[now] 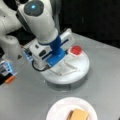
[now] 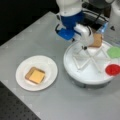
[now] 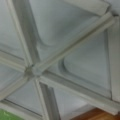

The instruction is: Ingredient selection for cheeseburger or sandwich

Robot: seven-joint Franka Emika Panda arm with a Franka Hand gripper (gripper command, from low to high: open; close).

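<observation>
End effector (image 2: 85,46) low over tray (image 2: 75,67) at approx 11 o'clock, beside brown piece (image 2: 96,40), prob. toast; grip state can't tell; descend square, clear of dividers.

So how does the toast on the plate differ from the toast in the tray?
The toast on the plate lies flat with a yellow cheese square on top; the toast in the tray is bare, largely hidden behind the gripper. Both are tan squares.

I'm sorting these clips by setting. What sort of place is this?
Probably a robotics lab bench, not a kitchen: a bare grey table, a white divided tray of toy food pieces under the arm's tool, and a white plate holding toast with a cheese square.
</observation>
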